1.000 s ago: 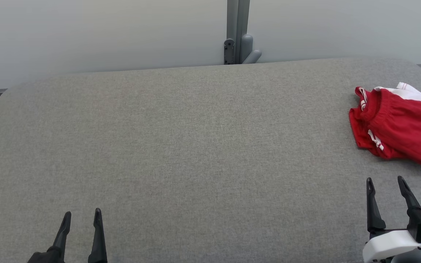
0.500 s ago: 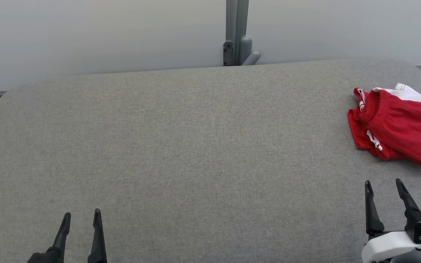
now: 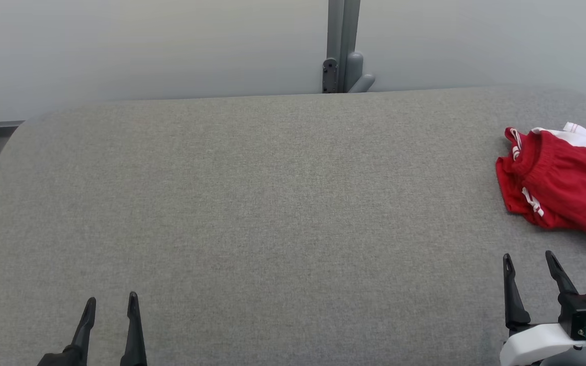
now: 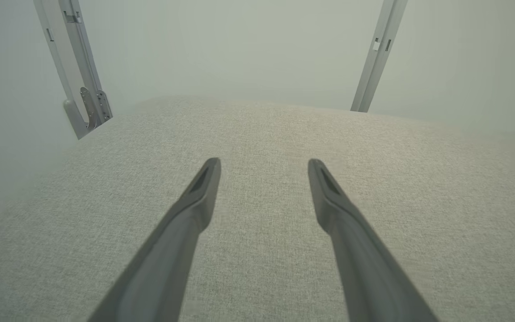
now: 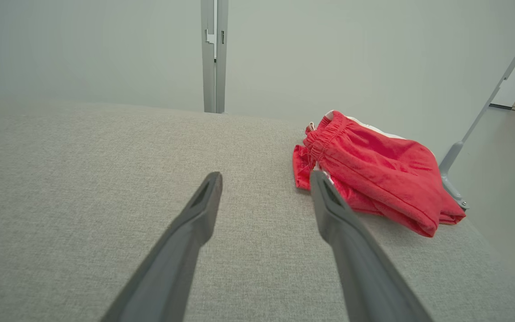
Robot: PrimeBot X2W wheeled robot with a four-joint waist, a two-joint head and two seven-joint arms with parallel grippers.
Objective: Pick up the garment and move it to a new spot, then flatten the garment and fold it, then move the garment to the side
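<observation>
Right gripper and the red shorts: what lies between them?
Nothing but bare grey fabric surface lies between the right gripper and the red shorts; the head view shows that stretch.

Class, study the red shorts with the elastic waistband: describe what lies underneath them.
The red fabric shorts lie bunched on the grey fabric-covered table. A white panel peeks out at their far edge. Anything beneath the layers is covered.
</observation>
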